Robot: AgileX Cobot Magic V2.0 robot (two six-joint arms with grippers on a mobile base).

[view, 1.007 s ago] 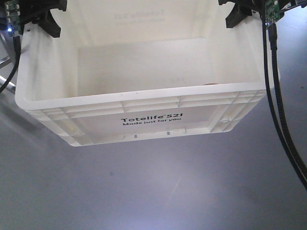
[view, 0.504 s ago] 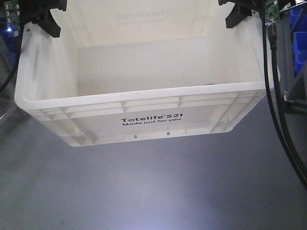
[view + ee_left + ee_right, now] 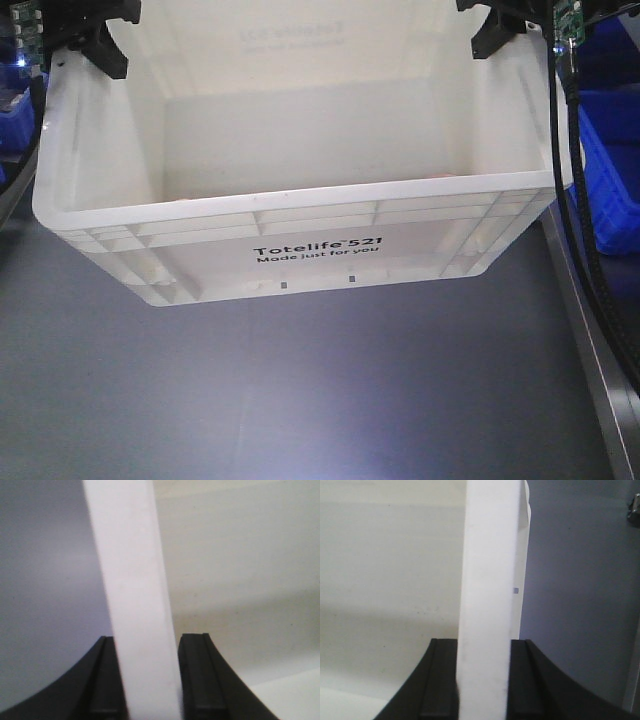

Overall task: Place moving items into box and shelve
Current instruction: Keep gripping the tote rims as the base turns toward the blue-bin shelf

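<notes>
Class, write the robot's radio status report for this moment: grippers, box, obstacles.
Both shut: left gripper, right gripper clamp box side rims. Contents mostly hidden behind near wall. Blue bin off to right.

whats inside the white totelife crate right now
The bare white inner walls and floor of the crate show in the front view and both wrist views, plus slivers of something tan over the near rim in the front view. Its near wall covers the floor next to it, so whatever lies there cannot be fully seen.
</notes>
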